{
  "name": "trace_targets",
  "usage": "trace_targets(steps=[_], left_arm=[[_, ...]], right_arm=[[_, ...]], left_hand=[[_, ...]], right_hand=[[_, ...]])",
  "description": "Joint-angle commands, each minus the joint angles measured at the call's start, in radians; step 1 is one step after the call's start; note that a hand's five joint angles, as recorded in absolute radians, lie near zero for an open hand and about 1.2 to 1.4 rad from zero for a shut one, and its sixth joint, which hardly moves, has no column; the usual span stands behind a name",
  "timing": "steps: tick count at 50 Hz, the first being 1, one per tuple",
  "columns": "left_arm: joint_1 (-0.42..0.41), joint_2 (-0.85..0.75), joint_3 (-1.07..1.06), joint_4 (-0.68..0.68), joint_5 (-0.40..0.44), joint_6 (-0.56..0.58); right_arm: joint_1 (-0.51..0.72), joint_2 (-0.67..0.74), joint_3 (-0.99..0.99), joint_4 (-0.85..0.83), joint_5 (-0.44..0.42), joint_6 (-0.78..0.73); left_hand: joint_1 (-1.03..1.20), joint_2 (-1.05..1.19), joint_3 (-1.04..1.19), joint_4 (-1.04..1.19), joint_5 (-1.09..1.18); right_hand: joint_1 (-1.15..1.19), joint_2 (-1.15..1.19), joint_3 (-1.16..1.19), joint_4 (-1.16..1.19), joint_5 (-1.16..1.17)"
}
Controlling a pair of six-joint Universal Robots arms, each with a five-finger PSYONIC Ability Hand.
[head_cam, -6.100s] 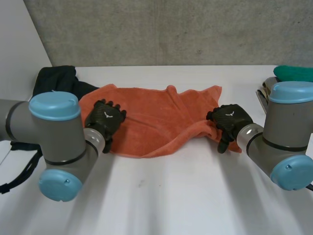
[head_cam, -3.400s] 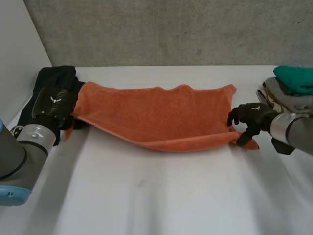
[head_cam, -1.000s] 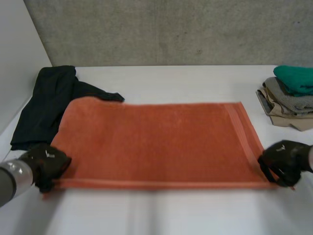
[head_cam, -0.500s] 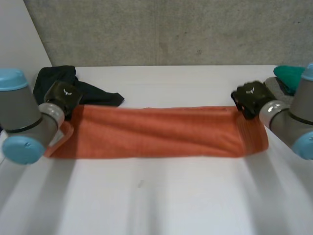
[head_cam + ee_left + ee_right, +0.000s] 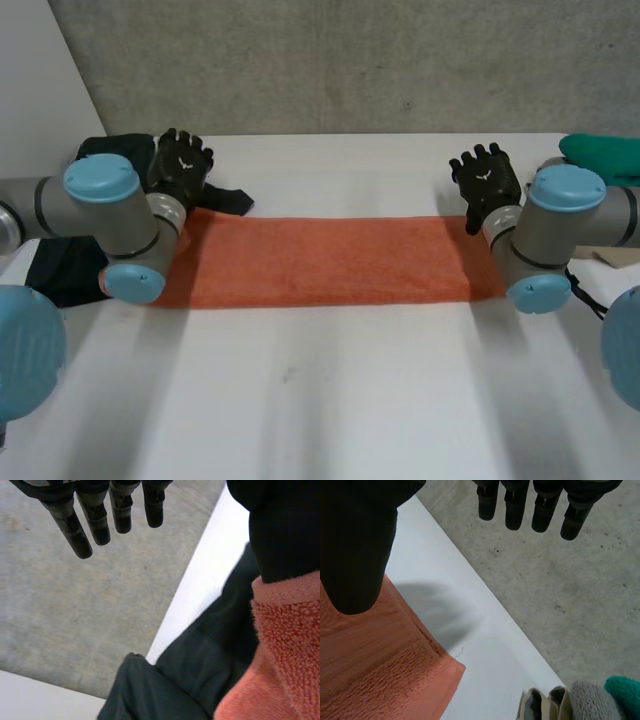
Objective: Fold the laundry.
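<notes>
An orange towel [image 5: 330,261] lies folded into a long flat strip across the middle of the white table [image 5: 330,410]. My left hand [image 5: 181,168] hovers just beyond the strip's far left corner, fingers [image 5: 95,517] straight and spread, holding nothing. My right hand [image 5: 485,181] hovers just beyond the far right corner, fingers [image 5: 540,512] straight too and empty. The left wrist view has the towel's corner [image 5: 285,645] under the thumb, against dark cloth [image 5: 200,675]. In the right wrist view the towel's banded corner [image 5: 395,675] lies below the thumb.
A black garment [image 5: 110,160] lies crumpled at the table's far left, partly under the towel's end. A stack of folded clothes, green [image 5: 605,150] on top, stands at the far right edge; it appears in the right wrist view [image 5: 580,700]. A concrete wall [image 5: 350,60] backs the table.
Earlier, both hands carried the towel's near edge to its far edge, folding it in half. They have since let go, opened and lifted off the far corners.
</notes>
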Motion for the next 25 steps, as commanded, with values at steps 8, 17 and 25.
trace_targets(steps=[8, 17, 25], left_arm=[[0.067, 0.206, -0.289, -0.061, 0.099, -0.059], [0.130, 0.085, -0.179, 0.028, 0.152, 0.018], [0.145, -0.062, 0.057, 0.181, 0.190, 0.134]], right_arm=[[-0.010, -0.230, 0.291, 0.112, -0.102, 0.053], [-0.013, -0.270, 0.374, 0.126, -0.122, 0.043], [-0.010, -0.305, 0.401, 0.126, -0.123, 0.036]], left_hand=[[-0.013, -0.027, -0.032, -0.025, -0.044], [-0.013, -0.027, -0.032, -0.025, -0.044], [-0.013, -0.027, -0.032, -0.025, -0.044]], right_hand=[[-0.045, -0.030, -0.030, -0.032, -0.041], [-0.045, -0.030, -0.030, -0.032, -0.041], [-0.045, -0.030, -0.030, -0.032, -0.041]])
